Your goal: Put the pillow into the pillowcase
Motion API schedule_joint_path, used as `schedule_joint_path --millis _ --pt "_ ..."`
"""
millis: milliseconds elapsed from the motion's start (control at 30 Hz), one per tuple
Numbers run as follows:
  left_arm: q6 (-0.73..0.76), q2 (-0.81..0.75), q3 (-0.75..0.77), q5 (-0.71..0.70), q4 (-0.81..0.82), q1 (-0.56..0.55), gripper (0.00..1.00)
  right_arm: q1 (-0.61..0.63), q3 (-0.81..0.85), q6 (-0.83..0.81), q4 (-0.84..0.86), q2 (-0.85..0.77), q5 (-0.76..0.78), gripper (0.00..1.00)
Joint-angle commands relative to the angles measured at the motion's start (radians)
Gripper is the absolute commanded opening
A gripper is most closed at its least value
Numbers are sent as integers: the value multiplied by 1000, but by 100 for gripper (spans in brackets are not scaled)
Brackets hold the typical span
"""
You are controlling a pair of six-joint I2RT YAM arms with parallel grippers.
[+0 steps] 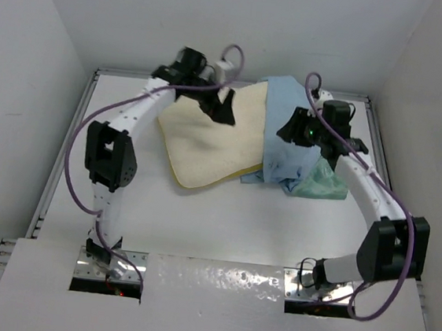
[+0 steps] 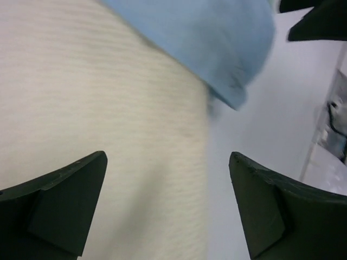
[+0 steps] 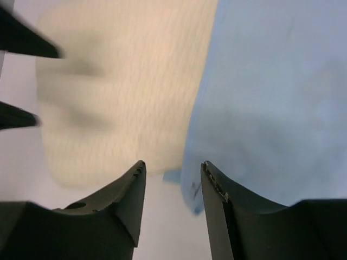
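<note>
- Pillow [image 1: 207, 144] lies toward 12 o'clock, pillowcase [image 1: 284, 132] covering its 3 o'clock end.
- Left gripper [image 2: 167, 162] and right gripper [image 3: 172, 165] are both spread and empty.
- Insertion looks barely begun; the next move calls for grasping the pillowcase's open edge.

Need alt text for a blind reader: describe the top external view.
A fluffy cream-white rectangular pillow lies on a white table, its right edge overlapped by a crumpled thin pillowcase, light blue and sea-green. The left hand is above the pillow's far edge, the right hand above the pillowcase.
</note>
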Motion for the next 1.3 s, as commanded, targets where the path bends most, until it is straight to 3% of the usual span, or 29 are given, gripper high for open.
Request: schedule_joint_path --millis 0,100,267,367,433,567,600,667,767,833,933,1033,1100,1200,1267 --pt "-79 -91 63 -35 40 184 94 13 161 125 37 150 245 44" --pt "-168 -70 54 -133 49 300 93 29 364 183 -3 375 358 46" --pt "-176 -71 -23 -225 66 500 92 62 744 284 -159 787 484 48" --pt "-139 -68 -37 -225 36 582 91 111 983 295 -285 1001 415 49" --pt "-116 -74 -52 -261 26 608 90 195 1080 228 -301 1066 282 47" --pt "-38 -131 -156 -379 77 625 90 367 896 -37 -176 1017 73 47" --pt "-29 -138 -178 -391 86 628 91 397 767 -144 -157 952 -16 47" --pt "-18 -146 -209 -370 91 645 91 449 638 -215 -123 875 -32 46" --pt "-12 -134 -216 -319 76 663 90 446 402 -298 -102 723 -56 44" --pt "0 -131 -221 -298 74 665 90 426 235 -366 -91 616 17 44" --pt "20 -126 -229 -249 72 652 87 339 225 -381 -106 571 77 45" --pt "97 -91 -226 -287 11 588 83 244 434 -343 -214 697 123 47" --pt "160 -76 -259 -304 -23 512 81 237 813 -354 -337 852 187 48" --pt "210 -56 -351 -302 -27 394 78 246 1166 -262 -425 1045 163 50" --pt "221 -43 -418 -246 -24 311 75 259 1252 -196 -383 1101 151 51"
